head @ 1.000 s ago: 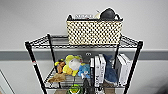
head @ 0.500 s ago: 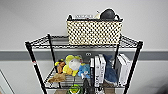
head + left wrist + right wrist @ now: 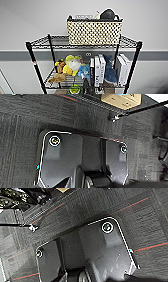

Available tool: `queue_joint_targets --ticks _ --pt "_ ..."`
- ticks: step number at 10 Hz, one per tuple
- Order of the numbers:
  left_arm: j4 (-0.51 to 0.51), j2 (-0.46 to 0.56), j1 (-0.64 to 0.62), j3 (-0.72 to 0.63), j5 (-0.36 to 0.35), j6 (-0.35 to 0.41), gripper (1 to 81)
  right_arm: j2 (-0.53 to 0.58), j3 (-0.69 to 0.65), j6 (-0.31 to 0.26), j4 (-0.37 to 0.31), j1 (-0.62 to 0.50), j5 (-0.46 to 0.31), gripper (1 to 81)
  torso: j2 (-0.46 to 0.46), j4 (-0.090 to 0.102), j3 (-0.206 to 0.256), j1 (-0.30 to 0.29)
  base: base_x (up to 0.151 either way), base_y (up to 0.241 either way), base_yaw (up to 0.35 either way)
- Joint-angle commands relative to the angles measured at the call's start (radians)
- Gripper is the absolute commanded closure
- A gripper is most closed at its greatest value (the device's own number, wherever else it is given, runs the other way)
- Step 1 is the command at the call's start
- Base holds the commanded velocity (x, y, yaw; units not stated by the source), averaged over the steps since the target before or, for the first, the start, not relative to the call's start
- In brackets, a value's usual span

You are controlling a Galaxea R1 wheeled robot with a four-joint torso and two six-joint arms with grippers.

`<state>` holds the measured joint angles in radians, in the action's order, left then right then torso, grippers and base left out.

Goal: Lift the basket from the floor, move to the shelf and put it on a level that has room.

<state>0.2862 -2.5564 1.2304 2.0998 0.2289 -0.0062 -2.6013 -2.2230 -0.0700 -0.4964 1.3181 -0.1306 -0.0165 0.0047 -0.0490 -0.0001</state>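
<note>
The cream woven basket (image 3: 94,32) with its dark rim stands upright on the top wire level (image 3: 40,41) of the black shelf (image 3: 33,62), right of centre. A dark rounded object (image 3: 108,14) sticks up out of it. No gripper touches the basket in the head view. Both wrist views look down on the dark carpet floor (image 3: 22,131) and the robot's own base plate. My left gripper (image 3: 87,180) and right gripper (image 3: 75,275) appear as dark shapes over that plate.
The tier below holds plush toys (image 3: 71,65) and upright white books (image 3: 98,70). A grey wall stands right behind the rack. A brown cardboard box (image 3: 121,99) sits on the carpet, and a thin black leg with a castor (image 3: 113,117) is close to the base.
</note>
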Motion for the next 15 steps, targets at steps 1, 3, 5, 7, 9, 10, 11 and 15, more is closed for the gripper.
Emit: queue_joint_targets --ticks 1,3,5,7,9,10,11,15 --pt "-0.042 -0.076 -0.022 0.104 0.027 0.014 1.0 -0.047 -0.083 -0.049 -0.007 -0.019 -0.027 1.0 0.000 0.000 0.000 0.000 0.000 0.000 0.000" --pt "-0.065 -0.124 0.001 0.160 0.026 0.014 1.0 -0.099 -0.150 -0.062 -0.004 0.022 0.000 1.0 0.000 0.000 0.000 0.000 0.000 0.000 0.000" --pt "-0.100 -0.182 0.021 0.235 0.026 0.012 1.0 -0.148 -0.209 -0.073 -0.002 0.046 0.026 1.0 0.000 0.000 0.000 0.000 0.000 0.000 0.000" --pt "-0.144 -0.249 0.042 0.332 0.009 0.012 1.0 -0.199 -0.280 -0.077 0.002 0.062 0.029 1.0 -0.001 0.000 0.001 0.000 0.000 0.000 0.000" --pt "-0.170 -0.306 0.056 0.419 0.004 0.012 1.0 -0.242 -0.326 -0.077 0.030 0.080 0.051 1.0 -0.001 0.000 0.002 0.000 0.000 0.000 0.000" --pt "-0.177 -0.331 0.056 0.465 0.004 0.012 1.0 -0.272 -0.355 -0.076 0.045 0.089 0.066 1.0 -0.001 0.000 0.002 0.000 0.000 0.000 0.000" --pt "-0.177 -0.350 0.056 0.495 0.003 0.012 1.0 -0.295 -0.381 -0.076 0.058 0.100 0.069 1.0 -0.001 0.000 0.002 0.000 0.000 0.000 0.000" --pt "-0.231 -0.466 0.099 0.652 -0.060 0.011 1.0 -0.406 -0.497 -0.076 0.139 0.123 0.118 1.0 -0.002 0.000 0.002 0.000 0.000 0.000 0.000"
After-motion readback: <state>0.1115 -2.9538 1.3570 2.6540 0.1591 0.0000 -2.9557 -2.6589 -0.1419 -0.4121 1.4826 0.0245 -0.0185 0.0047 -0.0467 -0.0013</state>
